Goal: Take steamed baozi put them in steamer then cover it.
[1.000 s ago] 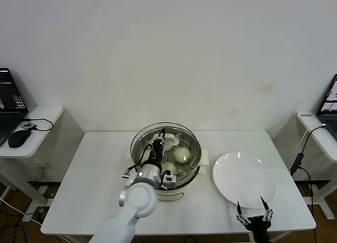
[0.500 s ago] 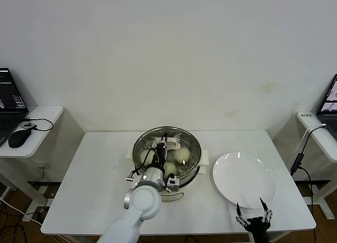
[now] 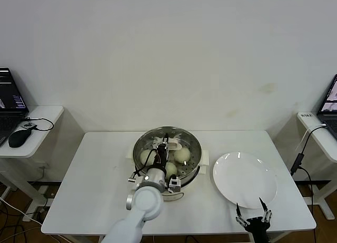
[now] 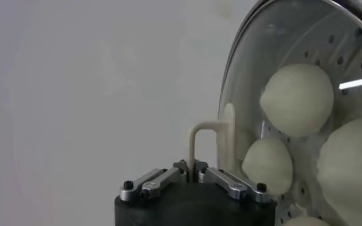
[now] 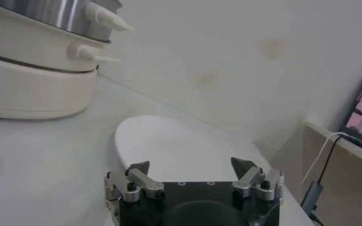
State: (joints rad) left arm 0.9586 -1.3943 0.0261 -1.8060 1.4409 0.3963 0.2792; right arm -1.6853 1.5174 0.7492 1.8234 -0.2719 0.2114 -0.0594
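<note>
One steamer (image 3: 167,157) stands mid-worktop (image 3: 89,180), with one clear cover (image 3: 179,133) on top of it and the left hand (image 3: 164,146) right above its centre, pinched narrow on the cover's cream handle (image 4: 206,142). Baozi count: three buns (image 3: 182,155) show through the glass in the head view, grouped close around and under the left hand; the left wrist view shows three plainly (image 4: 296,99) and the edge of a fourth at the picture's edge, all lying on the perforated tray behind the glass. That wrist view also shows the fingers (image 4: 230,183) closed in on the handle loop, which the head view hides behind the arm. One white plate (image 3: 245,178) lies on the worktop beside the steamer, bare. The right hand (image 3: 254,217) hangs at the near worktop edge, just short of the plate, spread wide and holding nothing; its wrist view shows the plate (image 5: 168,146) just ahead and the steamer's cream base (image 5: 33,74) farther off.
</note>
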